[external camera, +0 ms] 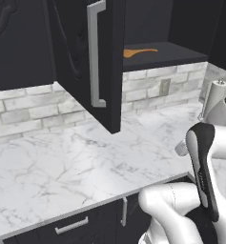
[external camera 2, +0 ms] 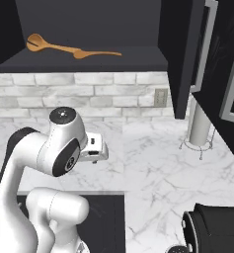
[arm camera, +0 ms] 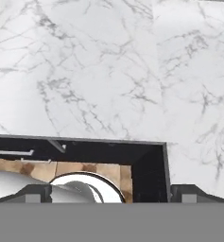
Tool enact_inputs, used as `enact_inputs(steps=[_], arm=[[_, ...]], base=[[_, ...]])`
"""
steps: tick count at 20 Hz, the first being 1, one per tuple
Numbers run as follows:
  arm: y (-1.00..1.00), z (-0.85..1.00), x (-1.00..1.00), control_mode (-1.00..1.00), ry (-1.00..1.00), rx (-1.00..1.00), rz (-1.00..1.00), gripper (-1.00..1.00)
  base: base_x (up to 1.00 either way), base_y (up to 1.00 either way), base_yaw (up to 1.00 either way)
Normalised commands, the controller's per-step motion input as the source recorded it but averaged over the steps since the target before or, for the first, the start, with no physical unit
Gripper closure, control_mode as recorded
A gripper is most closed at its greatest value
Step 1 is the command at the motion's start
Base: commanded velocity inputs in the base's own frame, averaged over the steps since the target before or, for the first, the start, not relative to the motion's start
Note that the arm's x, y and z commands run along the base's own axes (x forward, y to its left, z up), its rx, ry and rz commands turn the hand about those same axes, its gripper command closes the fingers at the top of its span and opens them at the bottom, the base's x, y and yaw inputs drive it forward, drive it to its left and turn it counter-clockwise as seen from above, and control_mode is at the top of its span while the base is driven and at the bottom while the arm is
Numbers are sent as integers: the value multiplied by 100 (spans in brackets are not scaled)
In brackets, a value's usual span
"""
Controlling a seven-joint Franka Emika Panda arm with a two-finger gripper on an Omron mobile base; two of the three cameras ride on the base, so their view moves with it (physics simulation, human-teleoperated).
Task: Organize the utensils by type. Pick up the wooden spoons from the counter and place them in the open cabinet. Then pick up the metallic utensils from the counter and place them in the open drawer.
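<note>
Right base view: both wooden spoons (external camera 2: 71, 49) shelved in the open cabinet (external camera 2: 84, 62), claw (arm camera: 111, 193) spread wide, grasping nothing, over bare marble counter (arm camera: 108, 71). No metallic utensils spotted nearby, so risk of closing on nothing.

Pretty clearly a home kitchen: white marble worktop with grey veins (external camera: 62, 167) over black base cabinets (external camera: 86, 224), plus a pale grey brick backsplash (external camera 2: 79, 94). Black wall cabinet (external camera 2: 89, 62) too, and a paper towel roll on a stand (external camera 2: 200, 126).
</note>
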Motion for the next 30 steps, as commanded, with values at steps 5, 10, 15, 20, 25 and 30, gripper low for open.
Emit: enact_inputs(steps=[5, 10, 15, 20, 25, 30], arm=[[0, 0, 0, -100, 0, 0, 0, -100], [0, 0, -7, 100, 0, 0, 0, -100], [0, 0, 0, 100, 0, 0, 0, -100], [0, 0, 0, 100, 0, 0, 0, -100], [0, 0, 0, 100, 0, 0, 0, -100], [0, 0, 0, 100, 0, 0, 0, -100]], base=[[0, 0, 0], [-27, 5, 0], [-54, 40, -9], [-59, 35, -19], [-89, 2, -43], [-81, 0, -67]])
